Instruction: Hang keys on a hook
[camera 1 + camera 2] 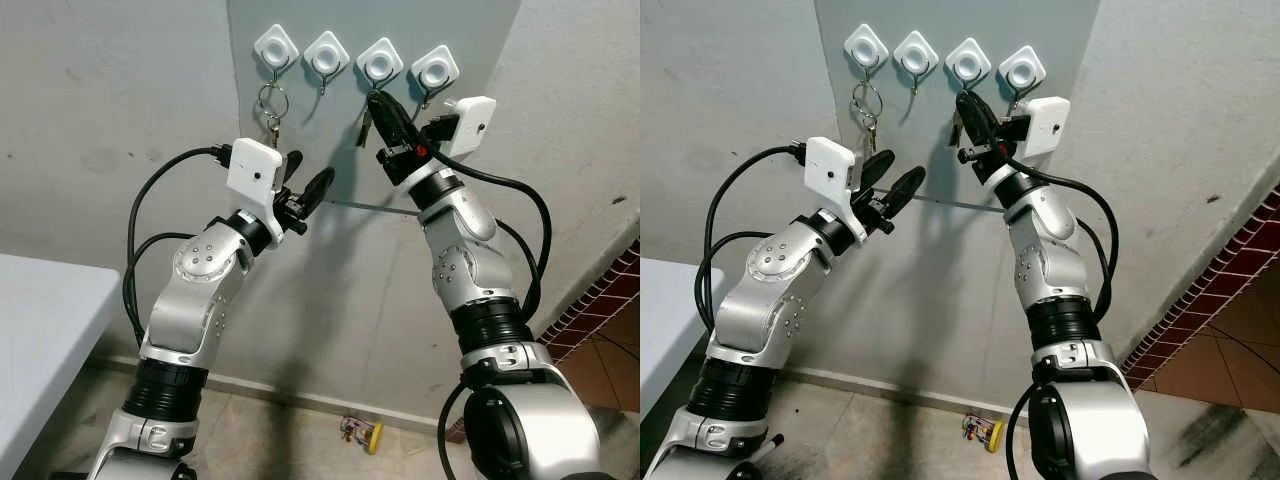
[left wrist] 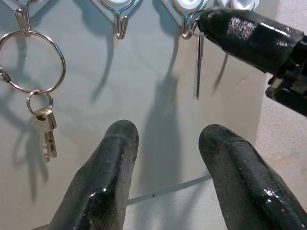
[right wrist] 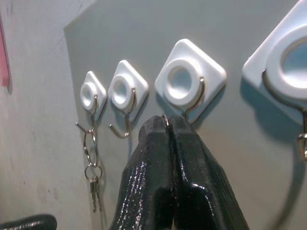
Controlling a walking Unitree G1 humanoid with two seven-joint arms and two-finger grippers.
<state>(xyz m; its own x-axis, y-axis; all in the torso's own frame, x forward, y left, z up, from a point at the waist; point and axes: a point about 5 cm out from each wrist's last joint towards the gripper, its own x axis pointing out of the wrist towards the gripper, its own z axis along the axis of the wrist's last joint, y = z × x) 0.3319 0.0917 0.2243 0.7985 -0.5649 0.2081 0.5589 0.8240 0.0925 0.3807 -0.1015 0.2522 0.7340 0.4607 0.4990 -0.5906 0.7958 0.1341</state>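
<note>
Four white diamond-shaped hooks sit in a row high on a grey wall panel [image 1: 300,200]. From the leftmost hook [image 1: 275,48] hangs a large ring with a set of keys [image 1: 272,108] on a smaller ring below it; in the left wrist view these hung keys [image 2: 45,136] dangle flat against the panel. The second hook [image 1: 326,53] carries nothing. The right tool [image 1: 385,112] is raised to the third hook [image 1: 379,62], its two black fingers pressed together and pinching the thin wire ring of a second key set; in the right wrist view the closed fingers [image 3: 158,163] end just under the metal hook wire [image 3: 194,103], with a bit of the ring peeking out at their tips. Whether the ring has caught on the hook cannot be told. A single key [image 2: 197,64] hangs straight down from that grip, just beside the third hook, and shows as a dark sliver [image 1: 365,128] beside the fingers in the head view. The fourth hook [image 1: 435,68] is in view above the right wrist camera [image 1: 470,122]. The left tool [image 1: 305,185] hovers lower, below and to the right of the hung keys, its fingers [image 2: 103,177] spread apart and holding nothing. A pale surface [image 1: 40,330] edges the lower left, and a small colourful object [image 1: 360,431] lies on the floor by the wall.
</note>
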